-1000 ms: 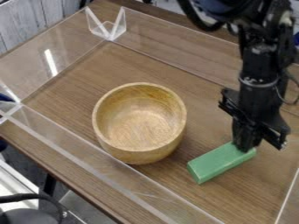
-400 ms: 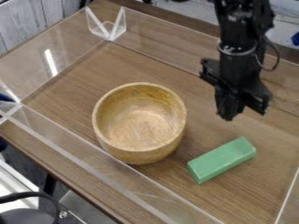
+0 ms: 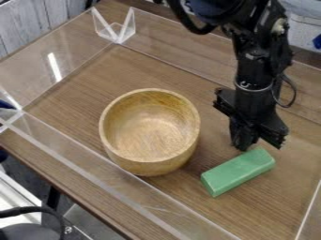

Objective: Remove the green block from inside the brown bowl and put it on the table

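— Gripper (image 3: 253,142) w/ jaws together, holding nothing, pointing straight down.

— And the block (image 3: 238,172)?

— On the table (image 3: 113,66), out of the bowl (image 3: 150,130). Lies just at 7 o'clock from the gripper, long axis running 2 to 8. Looks done, imo.

A single raised camera looks down at an angle across the table (image 3: 150,66) from beyond its near-left edge, close enough to crop the table's corners.
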`<state>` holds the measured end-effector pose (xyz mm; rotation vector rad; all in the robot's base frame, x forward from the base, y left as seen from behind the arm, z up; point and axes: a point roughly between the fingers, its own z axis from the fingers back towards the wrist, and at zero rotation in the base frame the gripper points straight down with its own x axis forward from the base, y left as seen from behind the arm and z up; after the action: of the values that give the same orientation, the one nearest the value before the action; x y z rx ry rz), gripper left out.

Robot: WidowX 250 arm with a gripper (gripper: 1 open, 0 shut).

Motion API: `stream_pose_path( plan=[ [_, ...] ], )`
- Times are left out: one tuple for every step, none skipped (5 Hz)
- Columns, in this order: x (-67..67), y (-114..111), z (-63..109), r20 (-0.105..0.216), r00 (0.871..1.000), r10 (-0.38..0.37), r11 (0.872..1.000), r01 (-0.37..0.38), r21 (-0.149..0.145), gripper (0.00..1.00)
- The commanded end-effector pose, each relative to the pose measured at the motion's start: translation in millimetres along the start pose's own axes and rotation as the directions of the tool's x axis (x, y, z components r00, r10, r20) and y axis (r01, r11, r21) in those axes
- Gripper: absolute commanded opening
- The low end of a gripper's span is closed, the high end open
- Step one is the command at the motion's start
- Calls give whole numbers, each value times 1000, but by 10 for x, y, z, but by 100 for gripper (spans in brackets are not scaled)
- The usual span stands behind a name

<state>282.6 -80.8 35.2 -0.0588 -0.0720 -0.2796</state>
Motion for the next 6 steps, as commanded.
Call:
stream_pose_path(
  plan=[
    [155,5,193,48,999,5,1000,-6,23,0],
    [213,21,204,31,999,15,999,-16,40,100],
    [200,40,219,47,998,29,999,-30,24,0],
    [181,64,254,65,997,43,999,-44,8,0],
    [182,85,274,48,998,50,999,-50,5,0],
    [185,108,311,35,998,56,998,-56,1,0]
  ],
)
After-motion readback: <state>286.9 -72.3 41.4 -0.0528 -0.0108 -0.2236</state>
